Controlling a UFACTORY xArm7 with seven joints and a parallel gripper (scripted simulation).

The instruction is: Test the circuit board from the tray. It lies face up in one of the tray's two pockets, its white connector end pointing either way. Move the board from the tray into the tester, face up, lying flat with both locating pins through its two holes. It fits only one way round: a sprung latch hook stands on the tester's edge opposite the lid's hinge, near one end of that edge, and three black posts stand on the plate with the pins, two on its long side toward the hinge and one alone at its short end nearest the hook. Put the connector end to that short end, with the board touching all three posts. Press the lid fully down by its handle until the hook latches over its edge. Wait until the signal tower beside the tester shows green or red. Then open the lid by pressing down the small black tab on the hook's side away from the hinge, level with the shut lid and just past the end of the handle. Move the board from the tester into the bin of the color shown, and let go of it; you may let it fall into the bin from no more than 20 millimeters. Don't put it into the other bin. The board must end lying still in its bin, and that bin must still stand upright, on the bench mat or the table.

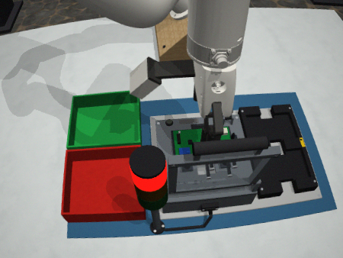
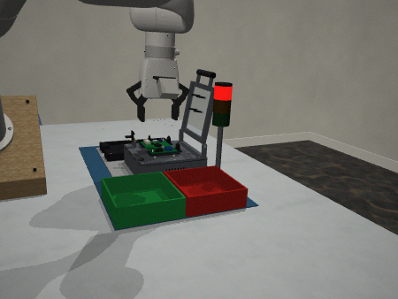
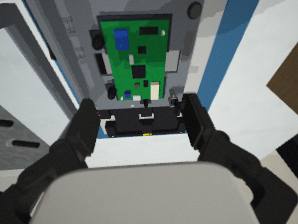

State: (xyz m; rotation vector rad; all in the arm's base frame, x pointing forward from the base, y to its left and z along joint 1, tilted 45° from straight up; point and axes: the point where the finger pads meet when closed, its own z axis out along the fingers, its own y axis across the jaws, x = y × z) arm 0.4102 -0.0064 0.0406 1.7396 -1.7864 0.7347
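Observation:
The green circuit board (image 1: 190,139) lies face up on the tester plate (image 1: 207,160). It also shows in the exterior view (image 2: 156,145) and the wrist view (image 3: 135,57), with its white connector (image 3: 156,90) at the end nearer my fingers. The tester lid (image 2: 195,112) (image 1: 229,145) stands open, its black handle up. My gripper (image 2: 156,112) is open and empty, hovering above the board's connector end; it also shows in the wrist view (image 3: 142,125). The signal tower (image 1: 149,173) shows red, as in the exterior view (image 2: 222,94).
The red bin (image 1: 100,185) and green bin (image 1: 104,119) stand side by side left of the tester. The black tray (image 1: 282,146) lies to the tester's right, its pockets empty. A wooden block (image 2: 18,148) stands off the mat.

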